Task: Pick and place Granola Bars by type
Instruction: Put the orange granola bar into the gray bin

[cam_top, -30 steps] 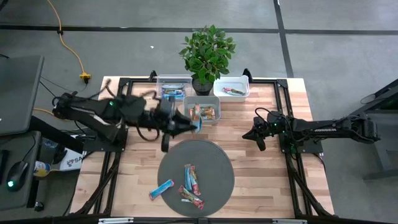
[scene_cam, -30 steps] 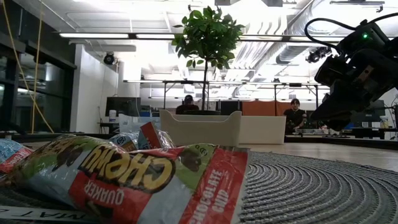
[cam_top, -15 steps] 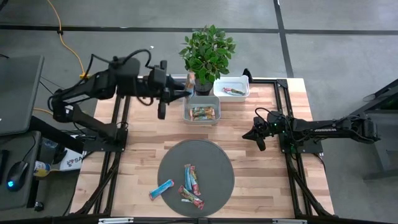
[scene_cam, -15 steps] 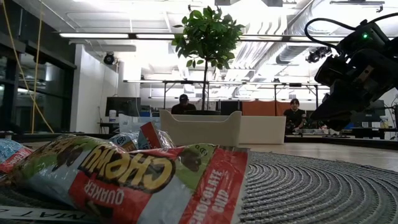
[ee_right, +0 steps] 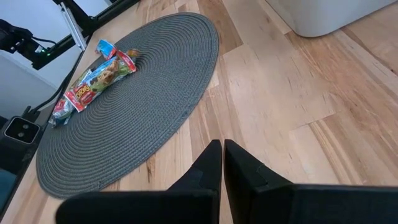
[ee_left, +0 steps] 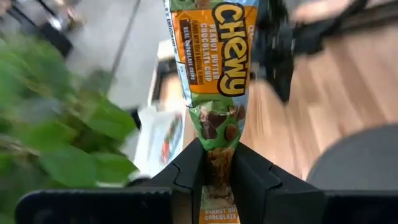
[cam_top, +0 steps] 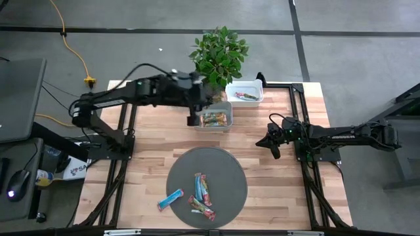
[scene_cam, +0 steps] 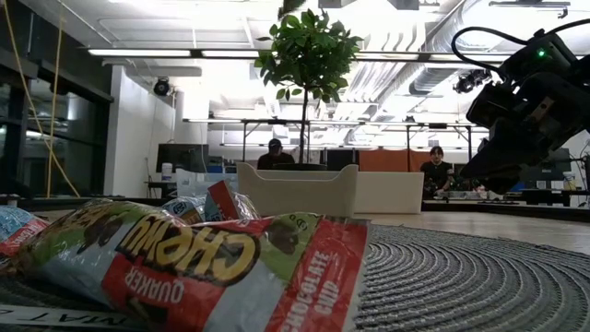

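From above, the left arm stretches across the table's far side, its left gripper [cam_top: 195, 105] beside the clear plastic bin [cam_top: 214, 119] near the potted green plant [cam_top: 219, 56]. The right gripper [cam_top: 269, 142] rests low over the wooden table [cam_top: 275, 177], right of the round grey woven mat [cam_top: 226, 172].

The left wrist view shows the fingers [ee_left: 249, 177] pinching an orange-and-green wrapped granola bar [ee_left: 216, 68].

The right wrist view shows the fingers [ee_right: 214, 165] pressed together, empty.

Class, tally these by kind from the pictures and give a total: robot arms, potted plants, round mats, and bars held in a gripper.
Arms: 2, left arm and right arm
Potted plant: 1
Round mat: 1
Held granola bar: 1, in left gripper
Total: 5
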`<state>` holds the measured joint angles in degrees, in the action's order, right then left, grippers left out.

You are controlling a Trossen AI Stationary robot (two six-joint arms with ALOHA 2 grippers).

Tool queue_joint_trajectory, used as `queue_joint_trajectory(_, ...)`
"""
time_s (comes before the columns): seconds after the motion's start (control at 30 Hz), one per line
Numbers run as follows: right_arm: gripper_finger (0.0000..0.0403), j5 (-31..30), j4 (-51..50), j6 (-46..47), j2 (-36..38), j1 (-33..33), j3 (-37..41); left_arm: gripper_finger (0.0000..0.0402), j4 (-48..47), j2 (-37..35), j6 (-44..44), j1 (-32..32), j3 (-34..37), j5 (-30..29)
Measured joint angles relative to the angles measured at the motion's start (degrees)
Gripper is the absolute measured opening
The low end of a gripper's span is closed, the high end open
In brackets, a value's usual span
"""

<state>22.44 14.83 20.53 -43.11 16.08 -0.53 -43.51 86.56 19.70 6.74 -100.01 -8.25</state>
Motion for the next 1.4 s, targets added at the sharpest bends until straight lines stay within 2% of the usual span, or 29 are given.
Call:
queue_joint_trajectory(0.17,0.0000,0.00,0.02,0.00,0.00,0.01,0.01,0.0064,-4.96,5.09,-0.58,-1.24,0.00,-5.14)
queue_joint_trajectory(0.33,0.0000,0.00,0.00,0.00,0.00,0.00,0.00,0.0064,-9.72,10.67,-6.26,-3.67,0.07,-16.13)
queue_joint_trajectory(0.57,0.0000,0.00,0.00,0.00,0.10,0.00,0.00,0.0064,-13.65,18.23,-9.09,-6.98,0.00,-28.44)
queue_joint_trajectory(0.9,0.0000,0.00,-0.31,0.00,0.11,0.02,0.00,0.0064,-13.43,26.75,-9.13,-6.73,0.04,-35.95)
queue_joint_trajectory(1.13,0.0000,0.00,-0.09,0.00,0.02,0.02,0.00,0.0064,-13.13,30.67,-9.91,-2.67,0.02,-34.52)
queue_joint_trajectory(1.3,0.0000,0.00,-0.24,0.00,0.06,0.01,0.00,0.0064,-12.78,31.83,-9.63,1.29,0.02,-25.11)
queue_joint_trajectory(1.4,0.0000,0.00,-0.20,0.00,0.04,0.02,0.02,0.0064,-11.94,32.30,-8.82,3.48,0.02,-21.92)
